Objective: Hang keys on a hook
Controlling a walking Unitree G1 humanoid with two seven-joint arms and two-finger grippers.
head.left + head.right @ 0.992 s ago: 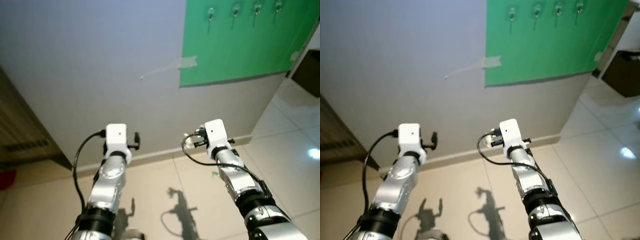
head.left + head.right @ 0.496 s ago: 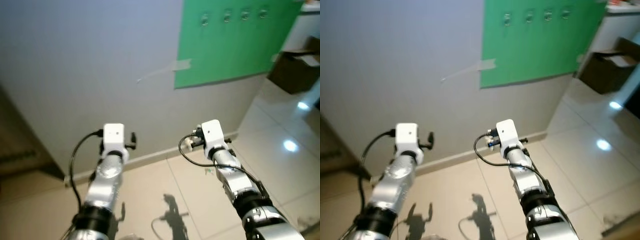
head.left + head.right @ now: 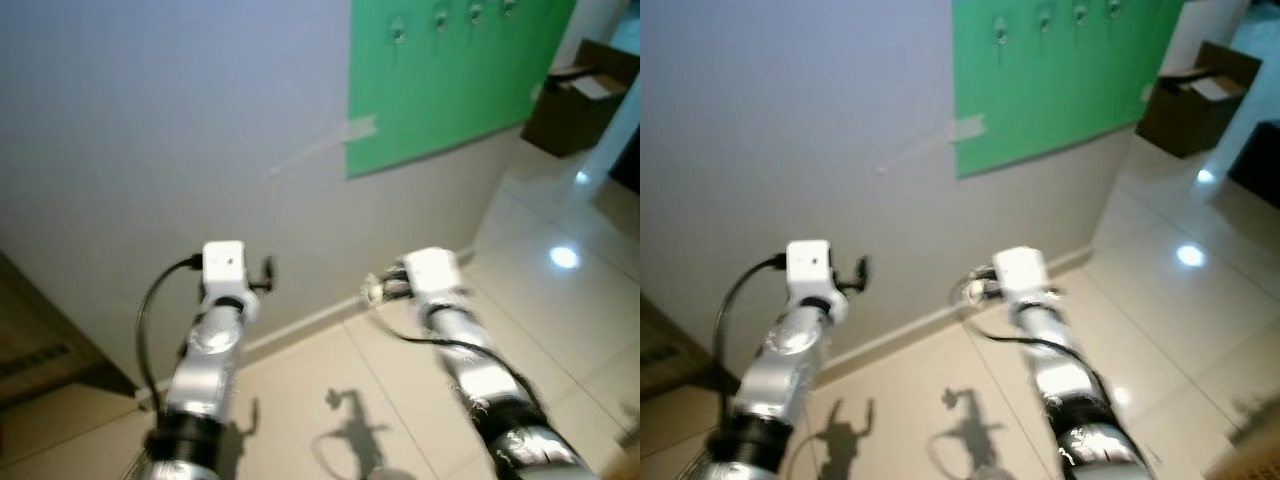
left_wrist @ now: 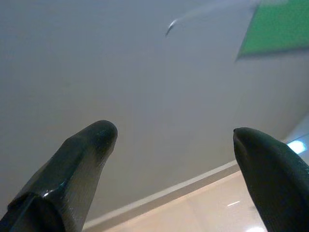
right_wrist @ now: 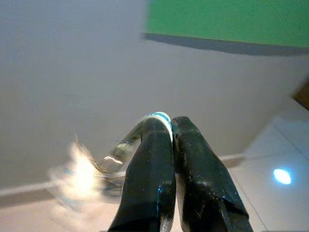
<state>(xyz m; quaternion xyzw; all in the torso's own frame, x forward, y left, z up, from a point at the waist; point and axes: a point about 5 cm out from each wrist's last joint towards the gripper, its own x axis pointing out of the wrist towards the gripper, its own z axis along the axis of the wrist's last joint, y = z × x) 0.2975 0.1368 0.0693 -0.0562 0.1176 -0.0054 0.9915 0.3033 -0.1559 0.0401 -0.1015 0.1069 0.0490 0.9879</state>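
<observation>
My right pincer (image 5: pixel 171 126) is clamped on the keys (image 5: pixel 96 169), which dangle blurred beside its fingertips. Left pincer (image 4: pixel 174 137) gapes wide. Hooks (image 3: pixel 400 30) sit high on the green board (image 3: pixel 450 90).

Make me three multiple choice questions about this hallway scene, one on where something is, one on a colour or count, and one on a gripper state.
1. Where is the cardboard box?
A. On the floor to the right of the green panel
B. Hanging from a hook
C. Between the two arms

2. What colour is the panel that carries the hooks?
A. Red
B. Green
C. Yellow

3. How do the grippers stand?
A. Both open
B. Left shut, right open
C. Left gripper open, right gripper shut on the keys

Answers: 1 A, the box sits on the tiles past the panel's right edge. 2 B, the panel is plainly green. 3 C, the left fingers are wide apart, the right ones pinch a ring.
</observation>
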